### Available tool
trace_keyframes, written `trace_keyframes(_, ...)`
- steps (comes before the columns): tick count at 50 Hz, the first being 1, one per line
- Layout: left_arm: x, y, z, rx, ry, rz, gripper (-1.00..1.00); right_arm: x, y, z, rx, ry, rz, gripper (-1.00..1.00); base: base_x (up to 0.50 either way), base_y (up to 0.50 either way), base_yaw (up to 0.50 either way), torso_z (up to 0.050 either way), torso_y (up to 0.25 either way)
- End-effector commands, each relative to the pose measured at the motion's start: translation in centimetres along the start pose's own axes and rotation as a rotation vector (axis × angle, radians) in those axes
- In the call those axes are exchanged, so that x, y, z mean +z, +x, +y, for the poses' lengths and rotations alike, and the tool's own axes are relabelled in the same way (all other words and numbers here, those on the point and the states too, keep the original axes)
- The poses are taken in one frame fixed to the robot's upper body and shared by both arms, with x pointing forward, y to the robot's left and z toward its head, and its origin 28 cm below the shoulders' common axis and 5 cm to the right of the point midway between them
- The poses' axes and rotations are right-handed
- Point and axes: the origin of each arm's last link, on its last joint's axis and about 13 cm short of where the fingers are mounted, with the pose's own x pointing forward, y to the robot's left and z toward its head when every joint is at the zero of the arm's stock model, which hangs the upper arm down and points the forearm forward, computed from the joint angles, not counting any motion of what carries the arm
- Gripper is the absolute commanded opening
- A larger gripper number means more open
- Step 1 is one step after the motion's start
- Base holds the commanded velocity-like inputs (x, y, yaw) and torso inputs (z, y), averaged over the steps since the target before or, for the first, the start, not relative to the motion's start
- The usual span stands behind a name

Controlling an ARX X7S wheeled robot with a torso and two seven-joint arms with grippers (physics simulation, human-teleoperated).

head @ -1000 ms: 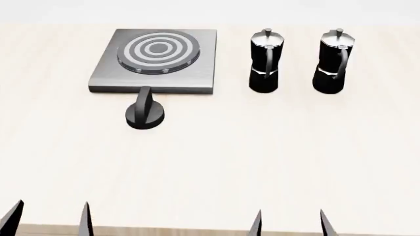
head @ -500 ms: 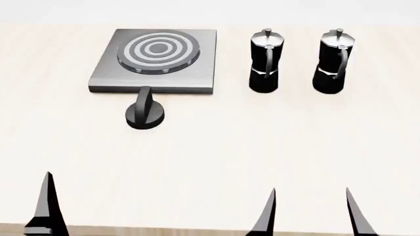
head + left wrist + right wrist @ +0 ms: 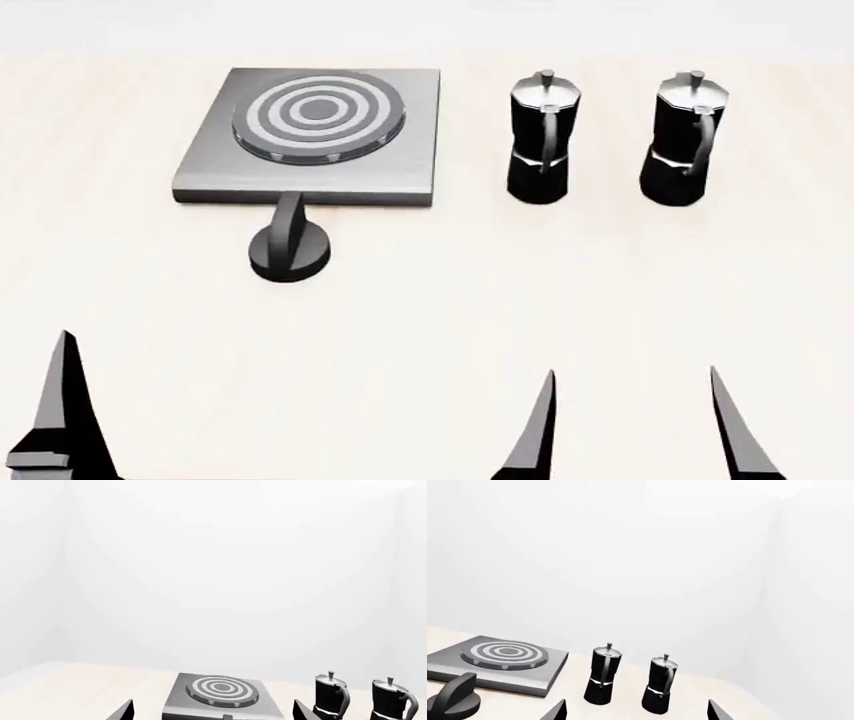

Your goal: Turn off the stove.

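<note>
Two grippers sit at the near table edge: right gripper (image 3: 630, 430) spread and empty; left gripper (image 3: 60, 420) shows one finger, state undeterminable. Round black ridged knob (image 3: 290, 245) lies far-left, touching the flat brushed-grey stove plate (image 3: 310, 135). Risk: a reach drifting right could topple the two black-and-silver moka pots (image 3: 543, 135).

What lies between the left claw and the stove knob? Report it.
Nothing visible. In the head view only bare table separates the left claw from the knob. The two moka pots stand off to the right of the stove, clear of that path.
</note>
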Motion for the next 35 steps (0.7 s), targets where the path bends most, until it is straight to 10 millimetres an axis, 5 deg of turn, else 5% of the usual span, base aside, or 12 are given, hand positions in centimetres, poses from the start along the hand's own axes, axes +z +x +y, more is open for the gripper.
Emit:
trace_keyframes(1, -0.01, 0.16, 0.27, 0.015, 0.002, -0.001, 1.00, 0.17, 0.00, -0.20, -0.006, -0.001, -0.015, 1.00, 0.22, 0.00, 0.00, 0.000, 0.000)
trace_keyframes(35, -0.11, 0.10, 0.27, 0.018, 0.004, 0.004, 1.00, -0.17, 0.11, -0.08, 0.002, 0.004, -0.003, 1.00, 0.22, 0.00, 0.00, 0.000, 0.000)
